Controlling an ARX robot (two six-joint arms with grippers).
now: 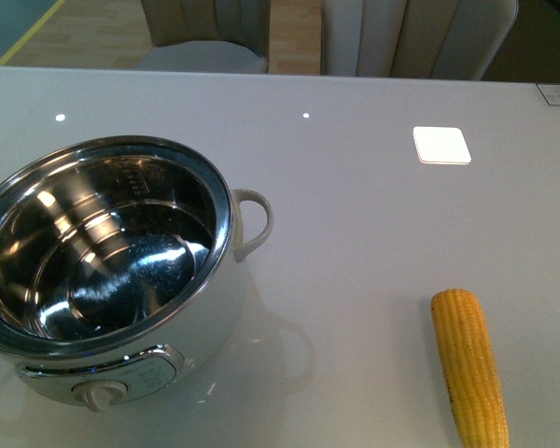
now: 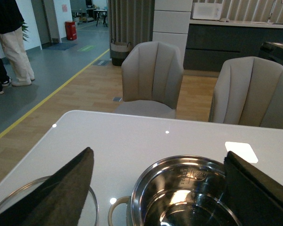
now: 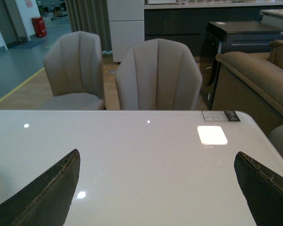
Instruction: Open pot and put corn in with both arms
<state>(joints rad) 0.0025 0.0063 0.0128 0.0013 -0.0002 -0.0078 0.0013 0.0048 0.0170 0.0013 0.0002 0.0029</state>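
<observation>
Front view gives me the main relation: the pot (image 1: 222, 322) stands on the left part of the table (image 1: 373, 215), without lid and with nothing inside, and the corn (image 1: 469, 364) lies well apart from it on the right, near my edge. Its long axis runs almost straight away from me, thick end farther, thin end toward me and a little to the right. Neither of my arms shows in this view. I judge the right arm is the nearer one, and its jaws should close across the cob, not along it. Left wrist view shows my left gripper (image 2: 158, 153) with jaws wide apart and holding nothing. The pot rim (image 2: 146, 188) is below and between them, and a glass lid (image 2: 12, 197) lies on the table just beside the pot, partly behind one finger (image 2: 61, 193). Right wrist view shows my right gripper (image 3: 156, 154) also wide open and holding nothing, with only bare table between the jaws. The corn is not visible there, so I cannot tell from this view how it lies from these jaws.
</observation>
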